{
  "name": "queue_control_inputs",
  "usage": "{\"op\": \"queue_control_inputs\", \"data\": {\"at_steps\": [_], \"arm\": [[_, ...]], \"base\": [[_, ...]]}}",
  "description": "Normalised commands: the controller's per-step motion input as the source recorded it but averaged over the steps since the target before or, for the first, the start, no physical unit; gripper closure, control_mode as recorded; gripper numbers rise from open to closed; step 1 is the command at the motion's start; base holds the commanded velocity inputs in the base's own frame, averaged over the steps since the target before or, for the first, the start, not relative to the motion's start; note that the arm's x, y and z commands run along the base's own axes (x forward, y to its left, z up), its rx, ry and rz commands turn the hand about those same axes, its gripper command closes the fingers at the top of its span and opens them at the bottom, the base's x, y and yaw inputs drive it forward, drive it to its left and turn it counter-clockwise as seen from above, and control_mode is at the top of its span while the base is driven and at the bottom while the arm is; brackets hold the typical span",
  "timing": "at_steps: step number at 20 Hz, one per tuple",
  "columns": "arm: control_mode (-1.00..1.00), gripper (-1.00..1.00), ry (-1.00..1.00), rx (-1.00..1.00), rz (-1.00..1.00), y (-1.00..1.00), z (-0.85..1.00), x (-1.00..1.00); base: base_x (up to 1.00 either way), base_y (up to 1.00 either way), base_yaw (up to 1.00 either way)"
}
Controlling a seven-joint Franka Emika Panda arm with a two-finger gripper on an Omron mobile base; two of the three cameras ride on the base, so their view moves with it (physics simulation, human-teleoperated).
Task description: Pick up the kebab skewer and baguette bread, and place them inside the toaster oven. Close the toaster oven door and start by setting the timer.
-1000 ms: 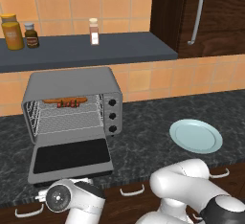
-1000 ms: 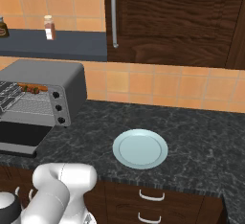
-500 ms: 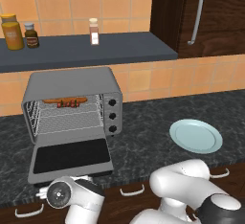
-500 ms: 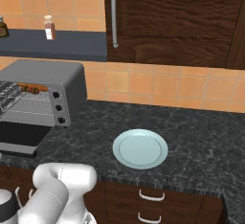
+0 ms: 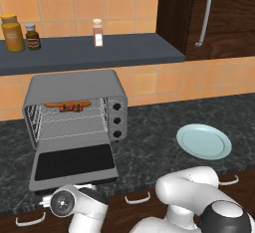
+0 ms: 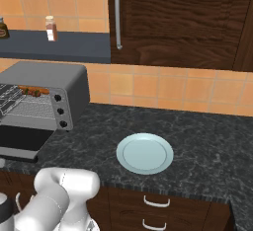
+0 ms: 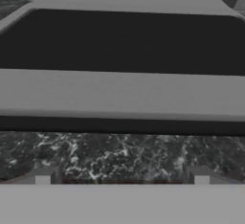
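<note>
**Door down, food on the rack, my hand low at the door's front edge**

The toaster oven (image 5: 74, 110) sits on the dark stone counter (image 6: 197, 141) with the toaster oven door (image 5: 73, 165) dropped flat toward me. On the wire rack inside lie the baguette bread (image 5: 67, 104) and, just in front of it, the kebab skewer (image 5: 70, 109), so I judge loading finished and closing the door to be the step in hand.

In the hand view my gripper (image 7: 122, 177) points at the door's grey front edge, which runs straight across above a strip of counter. My fingertips (image 7: 44, 176) stand wide apart with nothing between them. The door is just beyond and slightly above them, not touching as far as I can tell.

I expect the door to be a stiff, hinged metal-and-glass panel: fairly light, but smooth and easy to slip off. I would take it at the middle of that front edge, or by the bar handle, which I cannot make out from here, and swing it up evenly so it does not twist.
</note>
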Motion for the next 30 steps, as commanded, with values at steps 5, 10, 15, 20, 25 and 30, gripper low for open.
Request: {"op": "queue_control_inputs", "data": {"at_steps": [5,10,15,20,25,30], "arm": [[-1.00,-1.00,0.00,0.00,0.00,0.00,-0.02,0.14],[-1.00,-1.00,0.00,0.00,0.00,0.00,-0.11,0.00],[-1.00,-1.00,0.01,0.00,0.00,0.01,-0.05,0.03],[-1.00,-1.00,0.00,0.00,0.00,0.01,-0.12,0.04],[-1.00,-1.00,0.00,0.00,0.00,0.00,-0.12,0.01],[-1.00,-1.00,0.00,0.00,0.00,0.00,-0.01,0.04]], "base": [[0.00,0.00,0.00],[0.00,0.00,0.00],[0.00,0.00,0.00],[0.00,0.00,0.00],[0.00,0.00,0.00],[0.00,0.00,0.00]]}}
